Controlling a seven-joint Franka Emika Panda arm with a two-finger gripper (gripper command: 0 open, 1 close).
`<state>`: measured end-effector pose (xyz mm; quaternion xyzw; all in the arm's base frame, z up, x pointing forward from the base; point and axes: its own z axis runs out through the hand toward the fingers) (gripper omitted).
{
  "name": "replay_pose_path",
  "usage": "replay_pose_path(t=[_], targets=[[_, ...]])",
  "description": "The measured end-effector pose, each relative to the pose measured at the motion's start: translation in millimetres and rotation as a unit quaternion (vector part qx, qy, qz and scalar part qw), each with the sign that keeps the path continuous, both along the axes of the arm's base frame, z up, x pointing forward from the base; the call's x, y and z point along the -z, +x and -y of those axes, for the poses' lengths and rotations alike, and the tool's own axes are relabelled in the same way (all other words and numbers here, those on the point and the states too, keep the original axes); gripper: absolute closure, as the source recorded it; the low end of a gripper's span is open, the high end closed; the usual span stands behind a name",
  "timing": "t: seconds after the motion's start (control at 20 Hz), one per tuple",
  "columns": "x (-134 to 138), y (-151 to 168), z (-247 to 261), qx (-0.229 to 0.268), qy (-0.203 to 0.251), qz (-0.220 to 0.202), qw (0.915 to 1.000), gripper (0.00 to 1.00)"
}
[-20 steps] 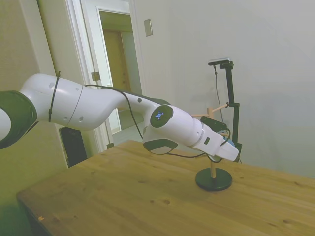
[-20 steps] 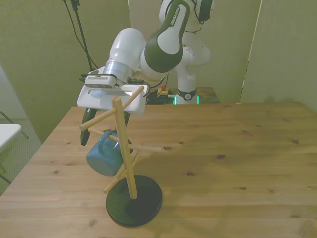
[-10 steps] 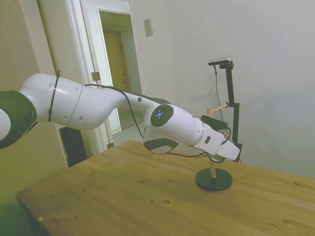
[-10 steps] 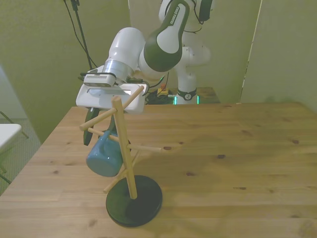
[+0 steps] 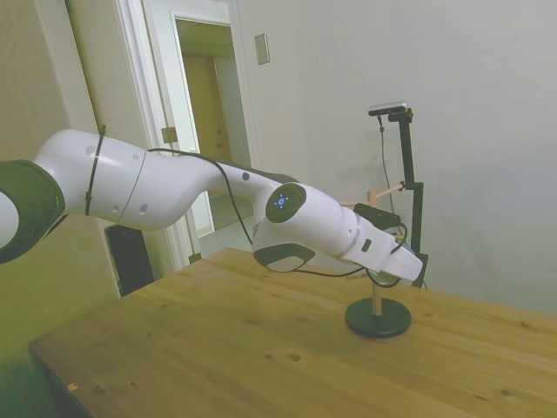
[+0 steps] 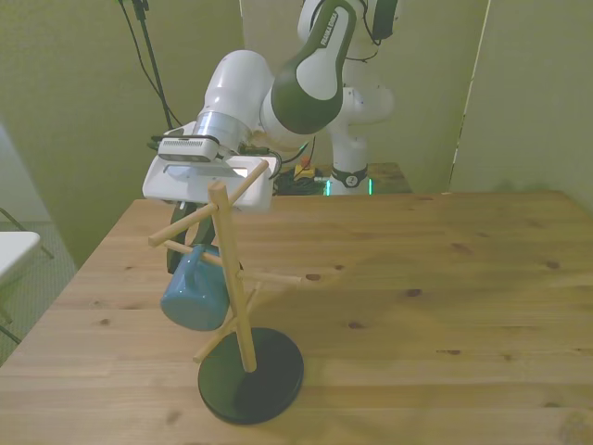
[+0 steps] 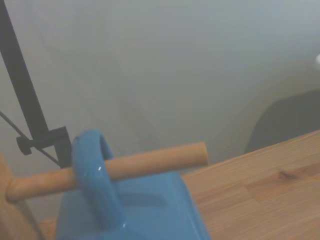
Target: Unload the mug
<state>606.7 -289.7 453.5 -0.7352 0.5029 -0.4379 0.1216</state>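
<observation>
On a peg (image 7: 150, 161) of the wooden rack (image 6: 233, 278) hung the mug (image 6: 194, 289), its handle (image 7: 95, 185) looped over the peg partway along, clear of the surface (image 6: 417, 306). Behind and above it in the front view stood the pincer (image 6: 176, 255), close against the mug; whether it was clenched on the mug or released could not be told. To do the step well, the handle likely had to slide outward along the peg's upward tilt, not sideways, lest the rack's black base (image 6: 250, 375) tip.
</observation>
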Motion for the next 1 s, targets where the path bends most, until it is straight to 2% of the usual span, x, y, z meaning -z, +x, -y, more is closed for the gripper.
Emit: replay_pose_path(t=[0.55,1.0], targets=[[-1.3,1.5,-7.0,-0.011,-0.007,-0.002,0.9999,1.0],[-25.2,-32.3,-12.3,-0.016,-0.004,0.023,0.9996,1.0]])
